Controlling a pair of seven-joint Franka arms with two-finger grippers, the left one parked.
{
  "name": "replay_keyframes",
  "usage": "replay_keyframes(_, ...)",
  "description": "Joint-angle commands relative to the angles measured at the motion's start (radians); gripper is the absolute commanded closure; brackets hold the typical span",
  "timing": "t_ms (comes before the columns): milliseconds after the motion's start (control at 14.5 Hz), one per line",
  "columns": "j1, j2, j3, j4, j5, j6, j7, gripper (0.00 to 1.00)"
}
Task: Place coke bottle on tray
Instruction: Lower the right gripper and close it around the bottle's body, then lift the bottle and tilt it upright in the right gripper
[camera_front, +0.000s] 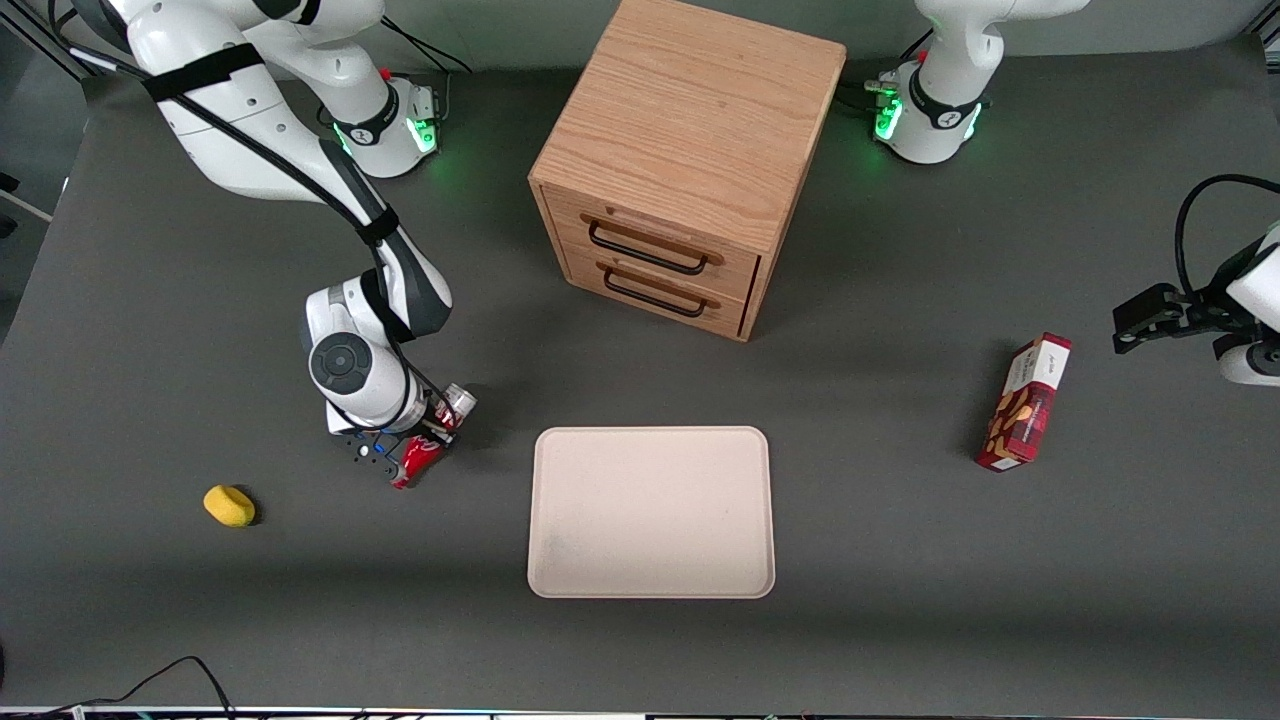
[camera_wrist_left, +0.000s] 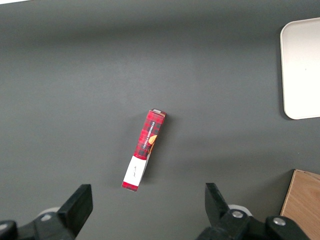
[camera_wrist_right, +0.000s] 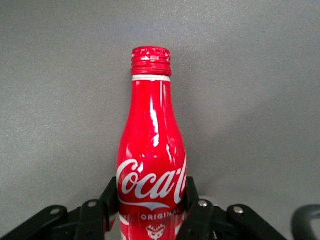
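Note:
The coke bottle (camera_front: 428, 447) (camera_wrist_right: 151, 160) is a slim red bottle with white script, lying tilted on the dark table with its silvery end farther from the front camera than its red neck. My gripper (camera_front: 425, 440) (camera_wrist_right: 150, 200) is down over its body, shut on it, with black fingers (camera_wrist_right: 192, 197) pressed to both flanks. The tray (camera_front: 652, 512) (camera_wrist_left: 302, 70), cream-beige with a low rim, lies flat beside the bottle, toward the parked arm's end, a short gap away.
A wooden two-drawer cabinet (camera_front: 680, 165) stands farther from the front camera than the tray. A yellow lump (camera_front: 229, 505) lies near the gripper, toward the working arm's end. A red-and-white snack box (camera_front: 1025, 403) (camera_wrist_left: 144, 150) lies toward the parked arm's end.

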Motion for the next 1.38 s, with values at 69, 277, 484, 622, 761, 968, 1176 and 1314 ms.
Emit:
replay_keyframes(69,0.002,-0.013,0.002,-0.002,-0.027,-0.002,0.033,1.00)
replay_keyframes(277,-0.004,-0.065,0.007,-0.002,-0.027,-0.097,0.019,1.00)
replay_keyframes(484,-0.013,-0.147,0.022,0.007,-0.022,-0.218,0.009,1.00)
replay_keyframes(622,-0.018,-0.208,0.022,0.010,0.005,-0.297,-0.051,1.00)
replay_keyframes(761,-0.019,-0.268,0.022,0.039,0.053,-0.408,-0.111,1.00)
replay_keyframes(968,-0.019,-0.308,0.022,0.173,0.094,-0.625,-0.155,1.00)
replay_keyframes(1176,-0.025,-0.291,0.020,0.390,0.128,-0.849,-0.209,1.00)
replay_keyframes(1314,-0.024,-0.285,0.016,0.482,0.136,-0.940,-0.278,1.00)
